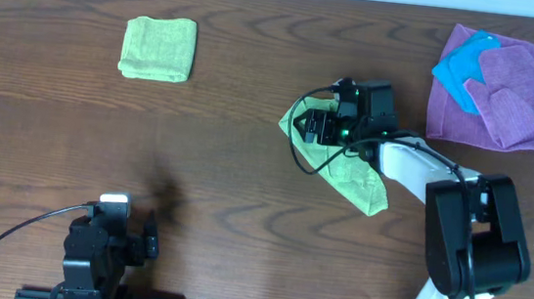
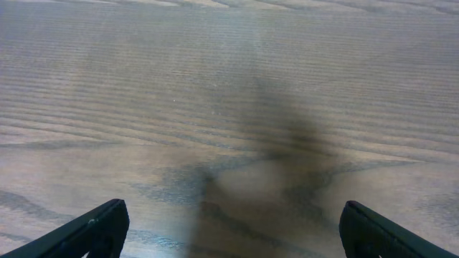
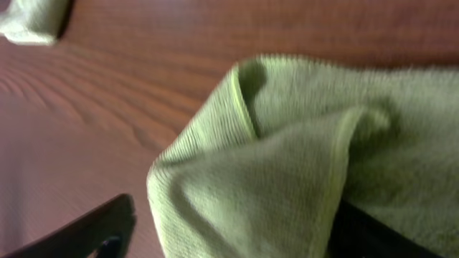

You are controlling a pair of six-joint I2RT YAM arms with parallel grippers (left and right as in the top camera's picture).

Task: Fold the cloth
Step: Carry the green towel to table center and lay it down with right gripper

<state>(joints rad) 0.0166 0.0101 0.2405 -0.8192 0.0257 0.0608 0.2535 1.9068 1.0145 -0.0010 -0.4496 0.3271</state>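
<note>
A light green cloth [image 1: 362, 183] lies rumpled on the wooden table right of centre, partly under my right arm. In the right wrist view the cloth [image 3: 287, 165] bulges up between the fingers of my right gripper [image 3: 237, 229], which stand wide apart and open; the left finger is clear of the fabric. From overhead the right gripper [image 1: 316, 127] sits over the cloth's upper left part. My left gripper [image 2: 233, 222] is open and empty over bare table, near the front edge [image 1: 114, 204].
A folded green cloth [image 1: 159, 49] lies at the back left; it also shows in the right wrist view [image 3: 29, 18]. A purple cloth [image 1: 508, 94] with a blue cloth [image 1: 467, 61] on it lies at the back right.
</note>
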